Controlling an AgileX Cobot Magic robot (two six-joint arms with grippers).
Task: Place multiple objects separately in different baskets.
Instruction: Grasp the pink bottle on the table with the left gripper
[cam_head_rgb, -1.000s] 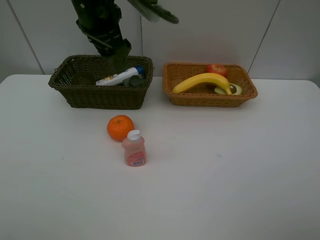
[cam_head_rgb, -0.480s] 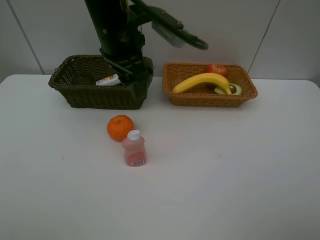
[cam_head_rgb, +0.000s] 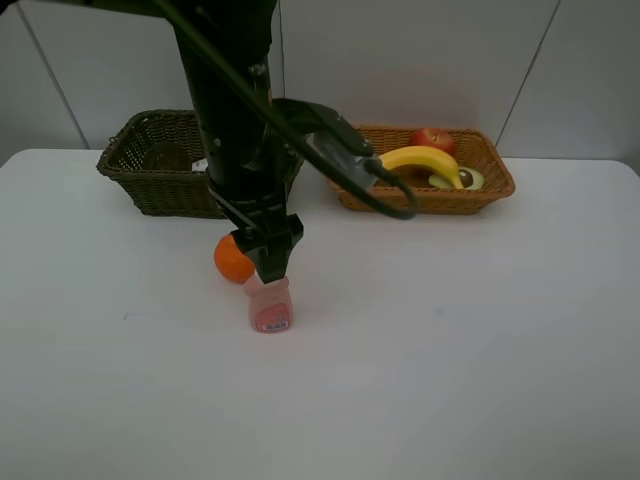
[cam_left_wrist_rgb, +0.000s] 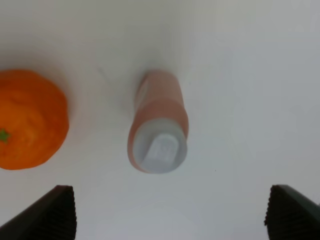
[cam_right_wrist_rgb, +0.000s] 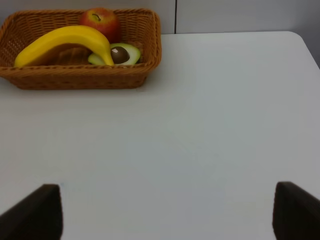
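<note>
The small pink bottle (cam_head_rgb: 270, 310) stands on the white table, with the orange (cam_head_rgb: 228, 260) just behind it to the left. My left gripper (cam_head_rgb: 270, 262) hangs open right above the bottle's white cap. In the left wrist view the bottle (cam_left_wrist_rgb: 159, 125) lies between the open fingertips (cam_left_wrist_rgb: 55, 212), with the orange (cam_left_wrist_rgb: 27, 120) beside it. The banana (cam_head_rgb: 425, 158), red apple (cam_head_rgb: 432, 138) and avocado half (cam_head_rgb: 462, 179) lie in the orange-tan basket (cam_head_rgb: 420, 198). My right gripper (cam_right_wrist_rgb: 165, 215) is open and empty over bare table. The arm hides most of the tube.
The dark brown-green basket (cam_head_rgb: 150, 195) stands at the back left, its right half hidden by my left arm. A black cable loop (cam_head_rgb: 385, 205) hangs from the arm in front of the orange-tan basket (cam_right_wrist_rgb: 75, 80). The table's far edge meets a grey wall.
My left arm has swung from over the dark basket forward and down to just above the pink bottle, and now covers part of the orange.
</note>
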